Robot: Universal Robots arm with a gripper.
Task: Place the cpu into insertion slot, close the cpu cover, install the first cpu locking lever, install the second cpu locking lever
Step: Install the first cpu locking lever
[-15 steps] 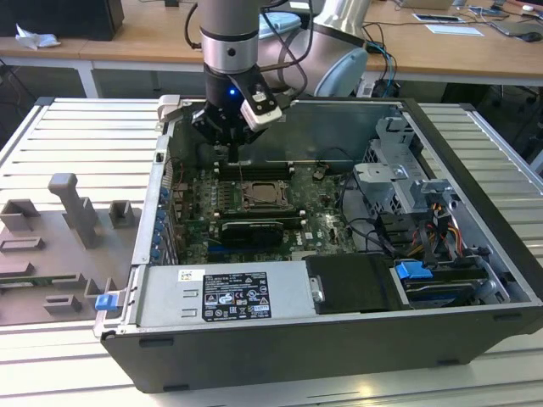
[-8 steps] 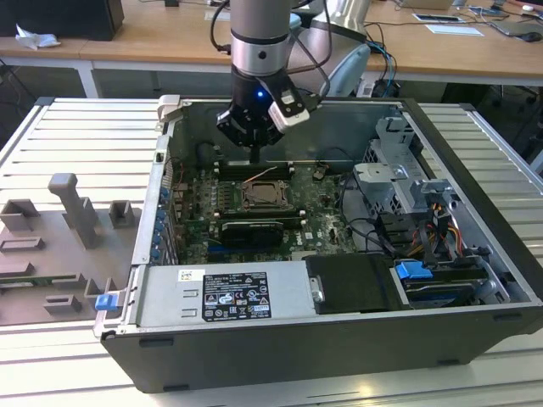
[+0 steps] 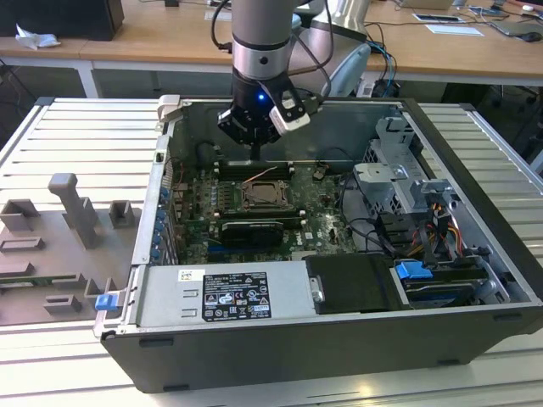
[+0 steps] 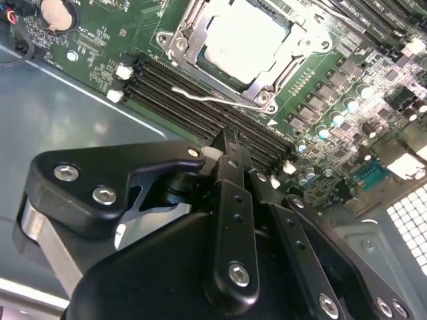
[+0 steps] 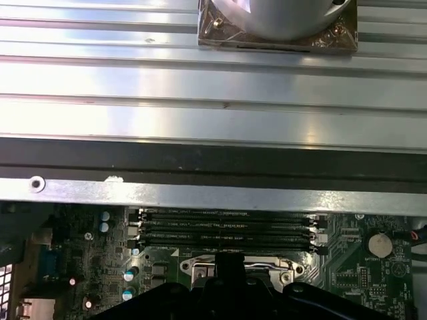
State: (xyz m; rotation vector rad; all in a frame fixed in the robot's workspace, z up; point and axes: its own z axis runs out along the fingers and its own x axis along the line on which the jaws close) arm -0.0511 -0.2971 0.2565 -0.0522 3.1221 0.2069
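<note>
At 12 o'clock of slot (image 3: 264, 197), exterior view: my gripper (image 3: 254, 155), above memory slots (image 4: 180, 93)
grip: narrow, nothing held
cpu (image 4: 243, 40): seated in slot
cover (image 4: 181, 41): down around it

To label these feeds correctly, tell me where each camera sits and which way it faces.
Exterior view: off the arm, raised, looking down into the open computer case; the arm and gripper hang near the insertion slot.
Second wrist view: on the wrist, looking along the gripper down at the cpu in the slot.
First wrist view: on the wrist, looking past the gripper across the memory slots to the table.
Shared: both wrist views show the memory slots.
</note>
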